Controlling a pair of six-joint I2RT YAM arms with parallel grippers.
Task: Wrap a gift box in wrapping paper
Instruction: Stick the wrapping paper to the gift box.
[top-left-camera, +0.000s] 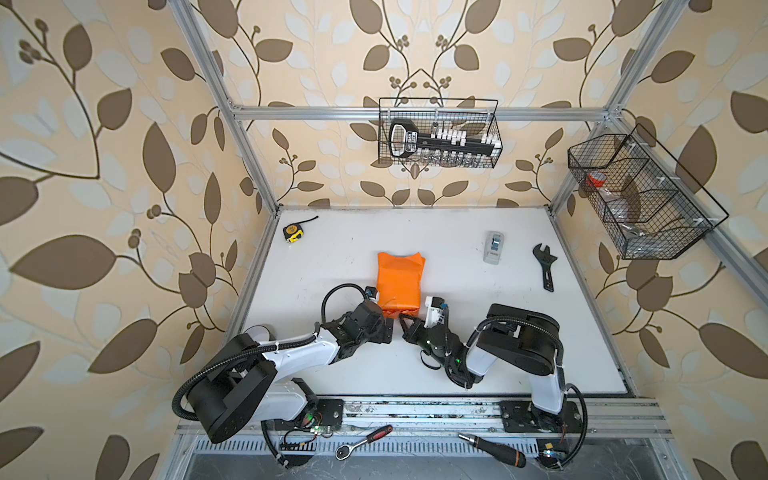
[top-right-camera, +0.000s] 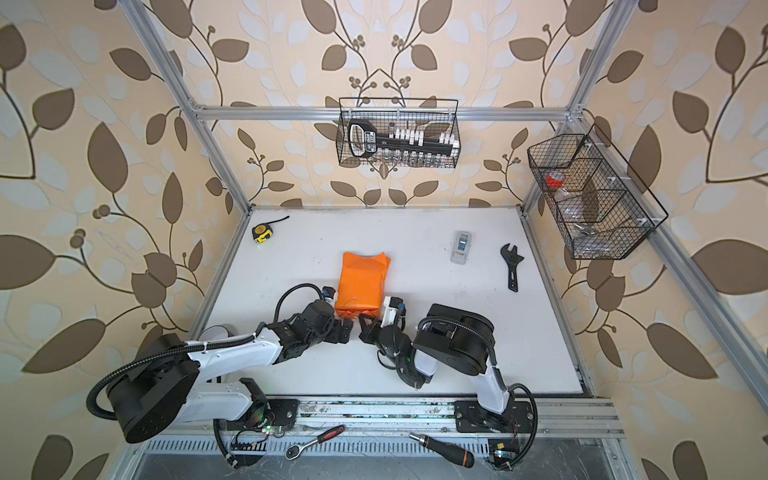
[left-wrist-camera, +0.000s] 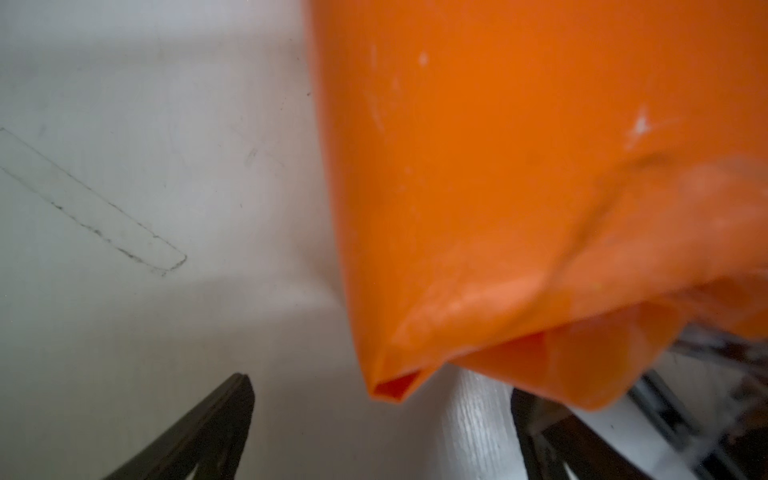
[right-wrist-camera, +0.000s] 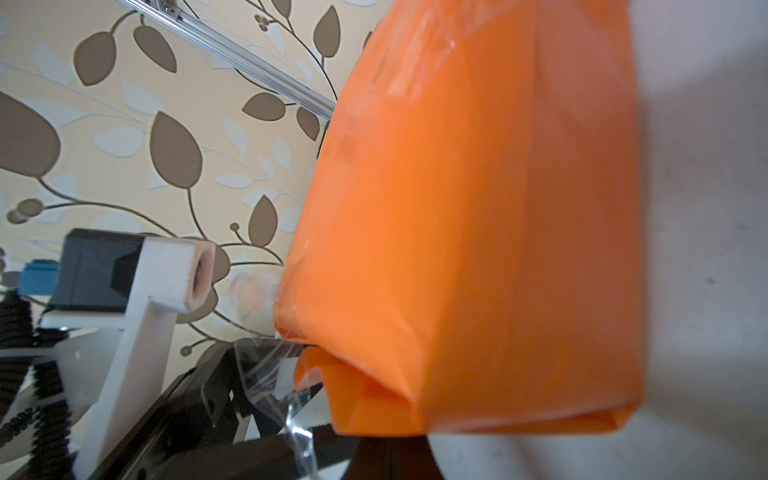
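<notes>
One wrapping paper (top-left-camera: 400, 286) parcel, centre of desk (top-left-camera: 519, 340), gift box hidden inside. Left pincer (top-left-camera: 388, 328) spread, right pincer (top-left-camera: 405, 323) pressed together, both beside near end. Risk: loose end fold springing open if nudged.

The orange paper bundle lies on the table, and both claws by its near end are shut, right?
No: the left claw is open, fingers wide apart in the left wrist view. Only the right claw is shut. The rest holds.

White flat tabletop (top-left-camera: 415, 232) carries: creased orange wrapping paper bundle (top-left-camera: 400, 282) centre; yellow-black tape measure (top-left-camera: 293, 232); grey plastic tape dispenser (top-left-camera: 493, 247); black adjustable wrench (top-left-camera: 546, 266).
</notes>
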